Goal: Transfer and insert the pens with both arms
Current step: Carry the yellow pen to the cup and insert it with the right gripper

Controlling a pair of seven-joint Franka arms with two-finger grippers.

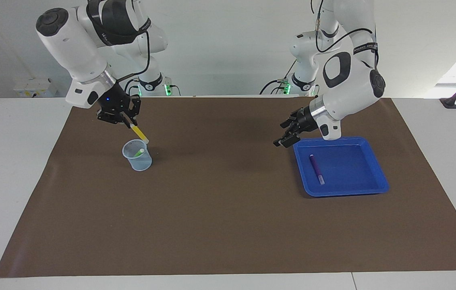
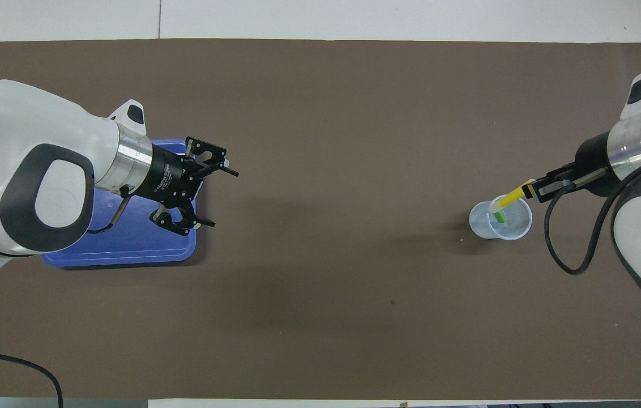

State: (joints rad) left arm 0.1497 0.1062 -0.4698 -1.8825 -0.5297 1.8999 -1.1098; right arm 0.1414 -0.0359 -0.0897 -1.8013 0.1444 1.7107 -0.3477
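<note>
While the right gripper (image 1: 131,123) pinches the light, stiff yellow pen (image 1: 139,133) at its top, slanting toward five o'clock over the cup (image 1: 137,155), the left gripper (image 1: 285,133) moves spread.

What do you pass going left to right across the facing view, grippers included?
Right gripper holding the yellow pen → cup with the green pen → left gripper, open → purple pen in the blue tray.
</note>
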